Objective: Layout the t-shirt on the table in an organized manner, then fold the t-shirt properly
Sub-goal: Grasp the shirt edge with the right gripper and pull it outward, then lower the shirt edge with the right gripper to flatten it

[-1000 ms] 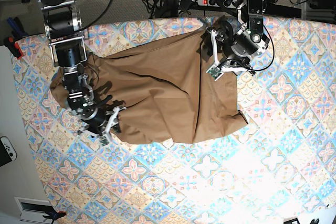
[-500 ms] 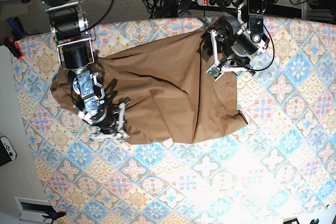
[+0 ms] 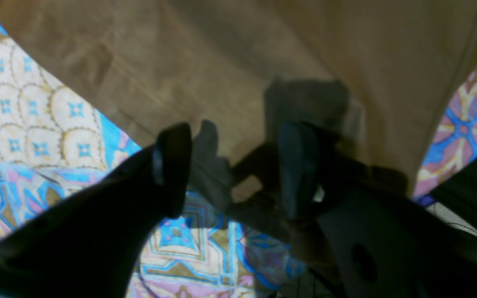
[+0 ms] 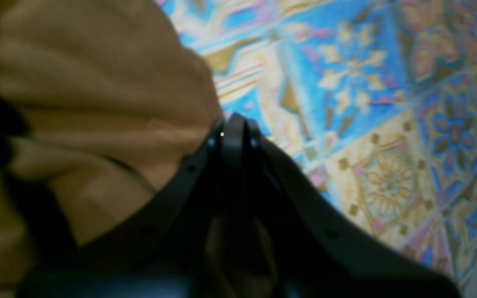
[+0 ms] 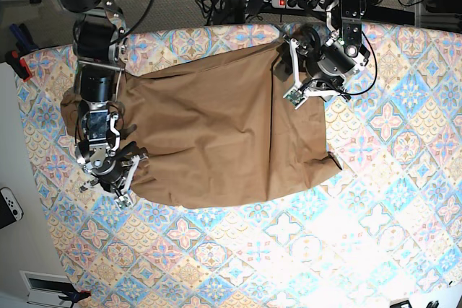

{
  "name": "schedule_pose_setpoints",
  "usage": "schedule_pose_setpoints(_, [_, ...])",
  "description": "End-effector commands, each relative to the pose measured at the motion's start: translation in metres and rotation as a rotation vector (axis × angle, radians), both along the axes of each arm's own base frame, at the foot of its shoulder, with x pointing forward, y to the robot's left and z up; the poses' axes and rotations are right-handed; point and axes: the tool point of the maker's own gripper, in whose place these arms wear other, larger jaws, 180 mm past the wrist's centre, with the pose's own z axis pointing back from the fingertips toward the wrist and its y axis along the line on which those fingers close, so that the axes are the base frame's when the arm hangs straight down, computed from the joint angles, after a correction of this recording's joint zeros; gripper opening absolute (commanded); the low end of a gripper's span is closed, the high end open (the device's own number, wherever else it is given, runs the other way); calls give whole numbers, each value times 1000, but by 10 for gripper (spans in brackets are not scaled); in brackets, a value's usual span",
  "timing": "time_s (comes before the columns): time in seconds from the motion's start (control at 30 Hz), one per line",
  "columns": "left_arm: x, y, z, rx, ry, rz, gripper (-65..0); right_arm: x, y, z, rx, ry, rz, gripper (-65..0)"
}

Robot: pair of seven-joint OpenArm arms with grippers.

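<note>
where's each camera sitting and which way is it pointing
base: overhead, looking straight down on the table, the t-shirt and both arms.
left wrist: on the left arm, looking past the open left gripper at the t-shirt's edge.
right wrist: on the right arm, looking along the shut right gripper beside bunched cloth.
shared: all three show the tan t-shirt on the tile-patterned table; base also shows both grippers.

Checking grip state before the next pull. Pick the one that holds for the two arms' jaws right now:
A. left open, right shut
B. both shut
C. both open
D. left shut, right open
A: in the left wrist view the left gripper has its jaws apart over the tan t-shirt, while in the right wrist view the right gripper has its jaws pressed together at the t-shirt's edge.
</note>
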Motion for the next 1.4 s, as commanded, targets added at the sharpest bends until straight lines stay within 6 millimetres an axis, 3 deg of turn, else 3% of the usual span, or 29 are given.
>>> schedule_pose_setpoints(0.0, [5, -2, 7, -10, -29, -3, -338, 14, -3, 19, -4, -53, 1, -650])
schedule_pose_setpoints(0.13, [4, -3, 6, -11, -27, -4, -338, 14, -3, 19, -7, -52, 4, -632])
schedule_pose_setpoints(0.33, [2, -3, 5, -11, -21, -4, -338, 13, -3, 18, -7, -51, 4, -386])
schedule_pose_setpoints(0.47, [2, -3, 5, -11, -21, -4, -338, 14, -2, 19, -6, -53, 5, -292])
schedule_pose_setpoints(0.6, [2, -3, 5, -11, -20, -4, -338, 15, 0, 23, 6, -58, 18, -300])
schedule_pose_setpoints(0.73, [2, -3, 5, -11, -20, -4, -338, 25, 22, 62, 106, -138, 110, -300])
schedule_pose_setpoints(0.83, [2, -3, 5, -11, -20, -4, -338, 28, 39, 69, 177, -157, 133, -300])
schedule_pose_setpoints(1.13, [2, -2, 5, -10, -20, -1, -338, 4, 41, 12, 236, -3, 107, -300])
schedule_pose_setpoints(1.37, [2, -2, 5, -10, -20, -3, -338, -9, 54, -16, 333, 27, 105, -300])
